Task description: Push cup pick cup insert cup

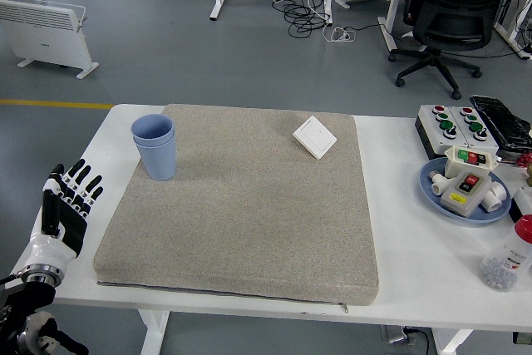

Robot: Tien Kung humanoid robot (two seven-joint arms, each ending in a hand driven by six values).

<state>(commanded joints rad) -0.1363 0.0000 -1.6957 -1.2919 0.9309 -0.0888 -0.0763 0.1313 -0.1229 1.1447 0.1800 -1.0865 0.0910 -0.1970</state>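
the left hand (66, 209) is hovering at the left edge of the table (416, 263), just off the near-left corner of the grey mat (241, 205), with its black fingers (81, 184) stretched out straight and slightly fanned, pointing up and away from the robot. it is holding nothing and is touching nothing on the mat. the right arm is not showing anywhere in the head view.

the blue cup (155, 147) is standing upright on the far-left corner of the mat, mouth up; a second rim line just under the top one is suggesting two cups nested together. it is sitting well apart from the left hand, farther in and farther from the robot.

a white wall switch (314, 136) is lying flat on the mat near its far edge, turned at an angle. on the bare table to the right a blue plate (436, 193) is carrying small button boxes with red and green buttons, a white control box (450, 125) with green and red buttons is lying beyond it, and a clear bottle with a red cap (509, 257) is standing near the right edge. a black office chair (449, 14) is standing on the floor behind the table.
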